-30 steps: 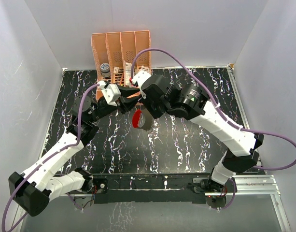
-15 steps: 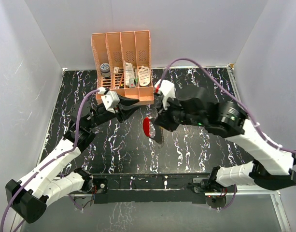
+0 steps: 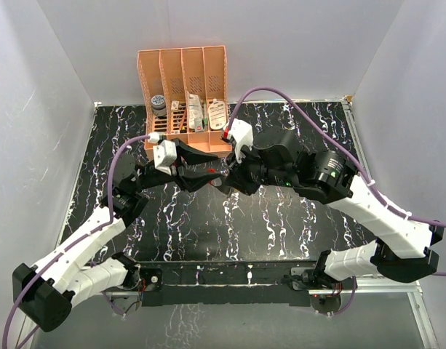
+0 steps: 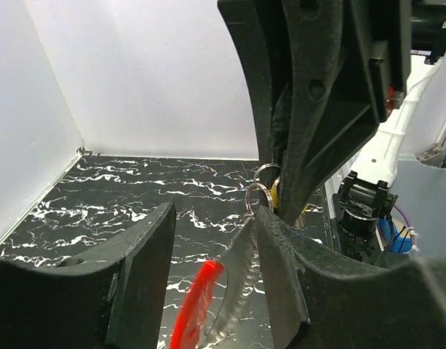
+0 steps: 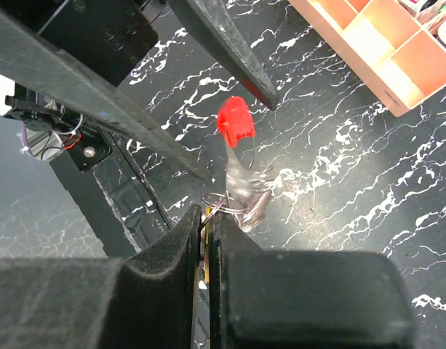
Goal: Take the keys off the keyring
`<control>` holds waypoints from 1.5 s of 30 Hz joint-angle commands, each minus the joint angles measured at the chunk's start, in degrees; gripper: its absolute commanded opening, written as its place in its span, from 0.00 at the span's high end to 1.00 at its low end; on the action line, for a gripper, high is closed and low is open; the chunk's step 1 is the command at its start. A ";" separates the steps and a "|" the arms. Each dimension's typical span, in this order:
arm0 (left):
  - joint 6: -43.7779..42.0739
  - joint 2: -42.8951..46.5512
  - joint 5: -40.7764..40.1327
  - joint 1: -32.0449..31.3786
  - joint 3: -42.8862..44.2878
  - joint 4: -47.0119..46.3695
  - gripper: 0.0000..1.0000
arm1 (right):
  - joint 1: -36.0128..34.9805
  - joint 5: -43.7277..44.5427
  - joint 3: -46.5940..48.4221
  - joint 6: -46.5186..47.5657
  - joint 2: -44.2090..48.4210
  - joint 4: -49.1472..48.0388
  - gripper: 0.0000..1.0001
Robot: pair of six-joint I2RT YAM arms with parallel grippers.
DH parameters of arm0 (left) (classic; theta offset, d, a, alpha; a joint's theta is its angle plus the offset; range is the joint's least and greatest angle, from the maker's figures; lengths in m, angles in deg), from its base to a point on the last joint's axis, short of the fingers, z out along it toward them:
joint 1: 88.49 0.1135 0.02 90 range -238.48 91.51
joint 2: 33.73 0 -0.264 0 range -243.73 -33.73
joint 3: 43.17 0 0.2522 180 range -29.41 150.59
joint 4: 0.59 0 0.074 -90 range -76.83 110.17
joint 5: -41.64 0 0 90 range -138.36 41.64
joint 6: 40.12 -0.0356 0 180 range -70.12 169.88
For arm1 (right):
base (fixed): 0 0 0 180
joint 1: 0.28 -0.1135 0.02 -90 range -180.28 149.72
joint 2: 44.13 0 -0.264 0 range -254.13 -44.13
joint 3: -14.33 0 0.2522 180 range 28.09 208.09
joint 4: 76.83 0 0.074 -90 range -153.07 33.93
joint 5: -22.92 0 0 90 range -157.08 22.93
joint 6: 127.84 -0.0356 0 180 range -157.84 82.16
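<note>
My right gripper (image 5: 206, 212) is shut on a small yellow key (image 5: 206, 222), held in the air over the table. The thin wire keyring (image 5: 224, 201) hangs from its tips, with the red tag (image 5: 236, 123) and a blurred silvery piece (image 5: 246, 183) dangling below. My left gripper (image 4: 212, 218) is open, one finger on each side of the red tag (image 4: 197, 305). The silvery piece (image 4: 237, 273) lies against its right finger (image 4: 281, 269). The keyring (image 4: 258, 195) and key (image 4: 274, 195) sit just above that finger. In the top view both grippers (image 3: 210, 175) (image 3: 224, 177) meet mid-table.
An orange divided rack (image 3: 185, 94) with small items stands at the back edge of the black marbled table (image 3: 281, 225), just behind the two grippers. White walls close in the left, right and back. The arm bases sit at the near edge.
The right arm swung the hanging keyring right, then back toward the left gripper. The left gripper reached right, opened wider and now straddles the tag.
</note>
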 commanded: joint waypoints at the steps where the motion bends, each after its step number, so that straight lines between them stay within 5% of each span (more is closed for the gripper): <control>1: 0.32 2.39 2.06 0.02 2.45 -1.52 0.50 | -0.15 1.60 0.93 -0.75 2.30 -4.08 1.00; 11: -4.95 2.00 6.28 0.07 3.70 5.97 0.45 | -0.15 2.45 0.47 -1.28 3.15 -5.33 1.00; 45: 6.31 -9.51 12.02 -2.64 2.37 -9.85 0.53 | -0.20 3.06 0.20 -1.18 4.48 -7.84 1.00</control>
